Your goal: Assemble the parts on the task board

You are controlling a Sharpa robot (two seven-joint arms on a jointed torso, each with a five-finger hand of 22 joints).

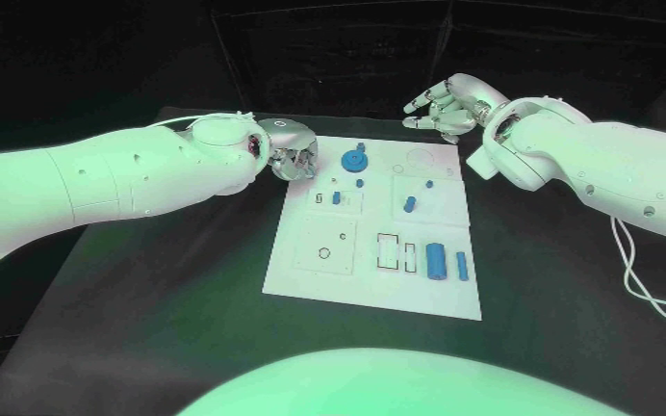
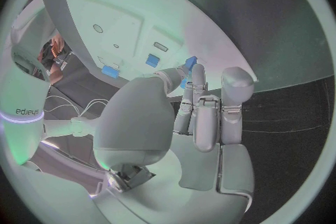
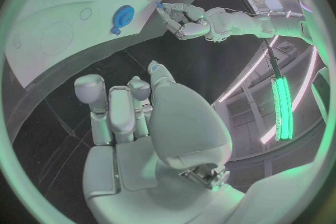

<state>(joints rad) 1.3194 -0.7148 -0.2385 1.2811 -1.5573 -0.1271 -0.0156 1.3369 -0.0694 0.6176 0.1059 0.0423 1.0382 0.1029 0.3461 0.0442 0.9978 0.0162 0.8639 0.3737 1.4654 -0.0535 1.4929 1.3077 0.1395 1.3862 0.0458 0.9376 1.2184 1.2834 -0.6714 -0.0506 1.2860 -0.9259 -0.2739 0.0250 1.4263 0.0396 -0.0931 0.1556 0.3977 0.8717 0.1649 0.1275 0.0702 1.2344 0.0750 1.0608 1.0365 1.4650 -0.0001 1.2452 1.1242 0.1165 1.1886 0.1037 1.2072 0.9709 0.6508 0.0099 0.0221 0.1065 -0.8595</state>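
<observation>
Lying nearest on the white task board [image 1: 313, 276] are two upright blue bars [image 1: 437, 261], small stiff parts (probably light and slick, best pinched across their long sides). Farther back sits the round blue gear [image 1: 355, 159]. The left hand [image 1: 289, 161] hovers at the board's far-left corner, fingers [image 2: 199, 102] curled together, holding a small blue part at the fingertips. The right hand [image 1: 447, 108] hangs beyond over the black surface [image 1: 153, 320], fingers apart.

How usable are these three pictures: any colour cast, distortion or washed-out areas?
Head view: green light tints both arms and the task board; the blue parts stay legible, the surroundings are black. Left wrist view: strong fisheye bends the board's edges, and the left hand blocks the middle. Right wrist view: same bending, with a bright green strip glaring beside the right hand.
</observation>
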